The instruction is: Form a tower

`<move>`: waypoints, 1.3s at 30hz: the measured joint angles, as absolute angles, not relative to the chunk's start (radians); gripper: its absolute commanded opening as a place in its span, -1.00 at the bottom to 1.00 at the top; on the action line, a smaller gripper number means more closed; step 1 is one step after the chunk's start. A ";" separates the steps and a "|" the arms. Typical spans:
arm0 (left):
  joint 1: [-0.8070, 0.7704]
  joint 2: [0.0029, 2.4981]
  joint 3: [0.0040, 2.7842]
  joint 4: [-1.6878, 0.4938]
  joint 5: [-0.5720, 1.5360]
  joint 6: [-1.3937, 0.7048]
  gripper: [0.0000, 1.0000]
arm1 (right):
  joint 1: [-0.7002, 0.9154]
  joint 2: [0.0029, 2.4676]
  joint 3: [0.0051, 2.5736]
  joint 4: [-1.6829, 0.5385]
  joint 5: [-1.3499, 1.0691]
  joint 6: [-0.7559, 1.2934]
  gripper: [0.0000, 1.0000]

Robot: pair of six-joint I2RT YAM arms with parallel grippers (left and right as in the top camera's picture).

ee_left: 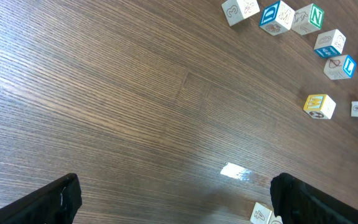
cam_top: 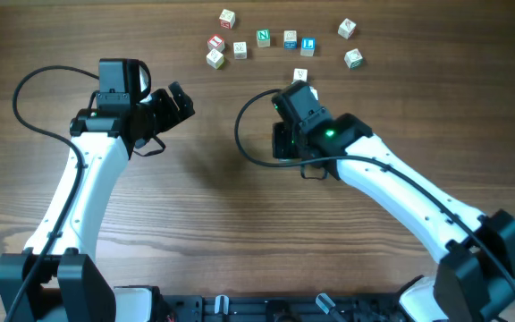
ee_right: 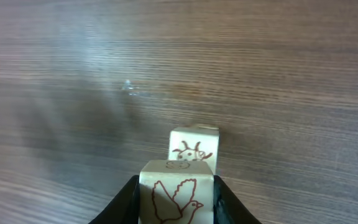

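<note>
The bird cube is clamped upright by the right gripper, just before the goat cube; the left gripper is spread wide.

Matt pale wooden cube, faintly glossy wood-grain table

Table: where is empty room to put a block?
Bare wood: between the left end effector and the right end effector, and across the far-left table. Crowded: the loose cubes along the far edge, and by the gripped bird cube.
</note>
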State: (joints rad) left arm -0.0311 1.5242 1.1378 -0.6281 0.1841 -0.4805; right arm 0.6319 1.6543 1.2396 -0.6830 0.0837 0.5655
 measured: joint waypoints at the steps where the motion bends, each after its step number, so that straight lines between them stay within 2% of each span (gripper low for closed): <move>1: -0.031 1.524 1.138 -0.628 0.184 -0.480 1.00 | 0.635 1.659 1.240 -0.677 0.096 0.573 -0.71; 5: -0.031 1.524 1.138 -0.628 0.184 -0.480 1.00 | 0.659 1.666 1.251 -0.691 0.144 0.606 -0.70; 11: -0.031 1.524 1.138 -0.628 0.184 -0.480 1.00 | 0.661 1.675 1.498 -0.905 0.192 0.614 -0.71; 19: -0.031 1.524 1.138 -0.628 0.184 -0.480 1.00 | 0.661 1.852 1.499 -0.927 0.138 0.612 -0.77; 31: -0.031 1.524 1.138 -0.628 0.184 -0.480 1.00 | 0.661 1.852 1.499 -0.939 0.152 0.633 -0.84; 34: -0.031 1.524 1.138 -0.628 0.184 -0.480 1.00 | 0.661 1.787 1.494 -0.966 0.178 0.636 -0.84; 37: -0.031 1.524 1.138 -0.628 0.184 -0.480 1.00 | 0.661 1.565 1.493 -1.010 0.208 0.643 -0.83; 39: -0.031 1.524 1.138 -0.628 0.184 -0.480 1.00 | 0.661 1.483 1.452 -0.941 0.218 0.658 -0.81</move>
